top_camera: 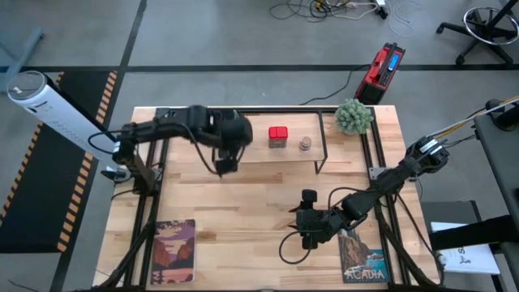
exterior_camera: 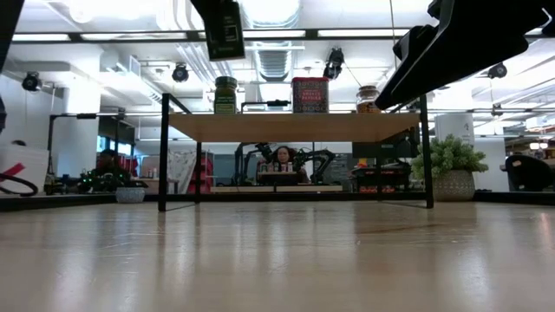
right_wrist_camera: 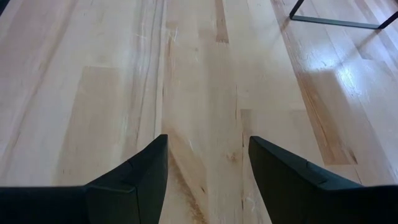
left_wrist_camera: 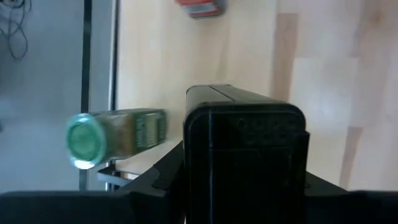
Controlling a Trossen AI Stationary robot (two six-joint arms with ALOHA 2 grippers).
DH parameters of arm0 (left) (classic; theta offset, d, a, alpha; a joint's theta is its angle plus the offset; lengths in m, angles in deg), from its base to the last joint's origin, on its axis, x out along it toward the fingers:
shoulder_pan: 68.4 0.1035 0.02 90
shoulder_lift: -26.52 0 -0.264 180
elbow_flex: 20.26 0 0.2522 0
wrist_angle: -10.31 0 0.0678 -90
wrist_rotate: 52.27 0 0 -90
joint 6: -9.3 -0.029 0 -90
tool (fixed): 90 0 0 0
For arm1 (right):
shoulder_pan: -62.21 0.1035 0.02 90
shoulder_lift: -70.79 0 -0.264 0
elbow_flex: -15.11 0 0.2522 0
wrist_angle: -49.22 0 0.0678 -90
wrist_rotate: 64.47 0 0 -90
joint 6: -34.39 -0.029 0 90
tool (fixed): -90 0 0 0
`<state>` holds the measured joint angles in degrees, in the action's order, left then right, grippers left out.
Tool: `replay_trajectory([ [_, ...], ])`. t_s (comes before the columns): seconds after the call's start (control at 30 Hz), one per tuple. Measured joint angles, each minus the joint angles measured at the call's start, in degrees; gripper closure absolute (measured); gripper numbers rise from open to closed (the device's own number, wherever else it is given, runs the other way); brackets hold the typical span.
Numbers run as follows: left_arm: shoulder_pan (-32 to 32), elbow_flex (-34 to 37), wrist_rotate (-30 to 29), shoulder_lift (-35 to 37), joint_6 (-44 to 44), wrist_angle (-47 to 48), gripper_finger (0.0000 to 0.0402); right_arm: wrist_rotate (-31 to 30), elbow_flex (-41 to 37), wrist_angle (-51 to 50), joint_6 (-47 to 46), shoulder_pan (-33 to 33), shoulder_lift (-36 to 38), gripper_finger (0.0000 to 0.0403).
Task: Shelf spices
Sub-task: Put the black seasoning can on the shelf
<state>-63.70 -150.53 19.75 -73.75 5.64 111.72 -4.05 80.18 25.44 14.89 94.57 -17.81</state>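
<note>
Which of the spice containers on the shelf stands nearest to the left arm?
The green-capped bottle. It stands at the shelf end under the left arm; the red tin and small beige jar stand farther along.

The shelf stands along the back of the table on thin black legs. Its wooden board carries three containers in a row: green-capped bottle at 11 o'clock, red square tin at 12, small round jar at 1. A dark arm enters from 2 o'clock. A potted plant stands at 3 o'clock.
</note>
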Motion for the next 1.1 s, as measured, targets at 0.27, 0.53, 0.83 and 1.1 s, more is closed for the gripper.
replay_trajectory([
  [0.27,2.7,4.0,5.4,0.0,-4.0,-4.3,0.0275,0.0,0.0,0.0,0.0,0.0,0.0,0.0204],
  [0.53,2.7,14.6,5.8,0.0,-5.7,-6.3,0.0275,0.2,0.0,0.0,-0.4,0.2,0.0,0.0204],
  [0.83,4.1,19.6,8.7,1.0,-5.8,-10.0,0.0275,0.2,0.0,0.1,-0.5,0.2,0.0,0.0204],
  [1.1,5.7,19.2,10.1,1.1,-5.9,-12.0,0.0275,0.2,0.0,0.1,-0.5,0.2,0.0,0.0204],
])
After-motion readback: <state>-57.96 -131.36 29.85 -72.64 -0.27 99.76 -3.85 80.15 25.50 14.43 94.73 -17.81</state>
